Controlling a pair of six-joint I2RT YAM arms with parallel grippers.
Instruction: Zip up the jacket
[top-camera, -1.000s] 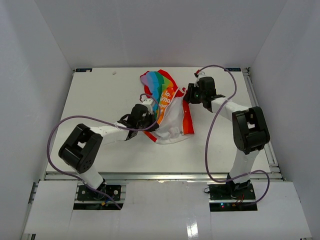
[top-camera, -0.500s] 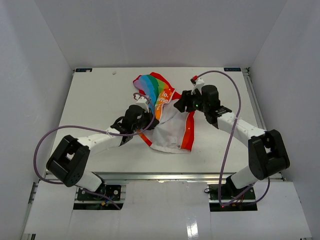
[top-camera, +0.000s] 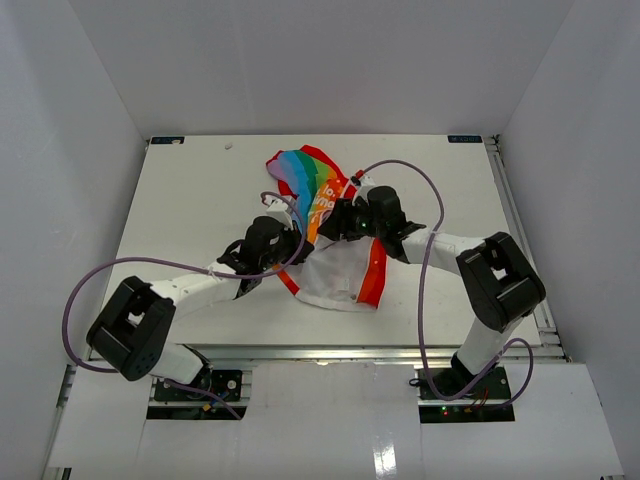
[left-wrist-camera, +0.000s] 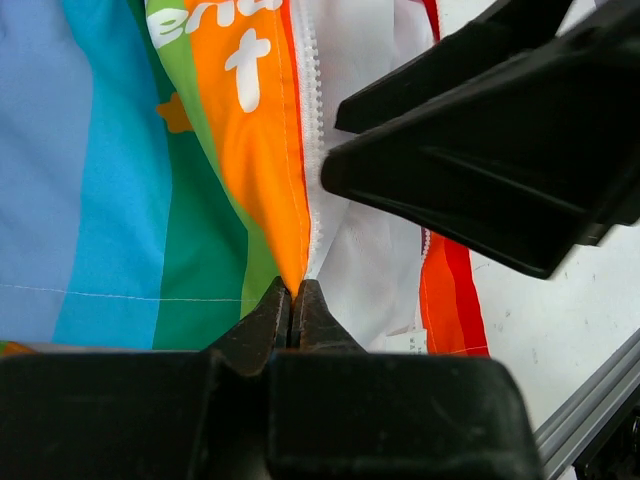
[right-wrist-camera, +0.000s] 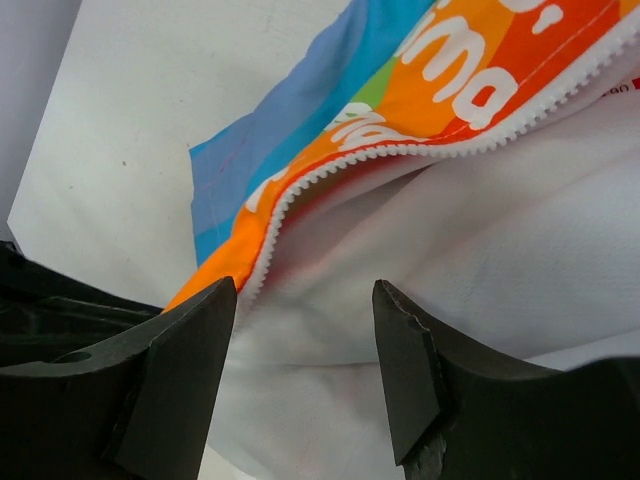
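— Top external: where's the jacket (top-camera: 335, 275)?
— Crumpled in the middle of the table (top-camera: 190, 200), both arms reaching onto it.
— Left wrist?
— The left gripper (left-wrist-camera: 293, 303) pinches the jacket's orange edge beside the zipper teeth (left-wrist-camera: 309, 110), jaws closed tight.
— Right wrist?
— The right gripper (right-wrist-camera: 305, 350) hovers over white lining, jaws apart, holding nothing.

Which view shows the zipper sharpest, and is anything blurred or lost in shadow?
Right wrist: zipper teeth crisp, evenly lit; right gripper dark in the foreground. Left wrist: teeth fairly sharp, but both grippers read as near-featureless black, the left gripper closest. Top external: soft flat light, faint shadows, jacket too small to show teeth.
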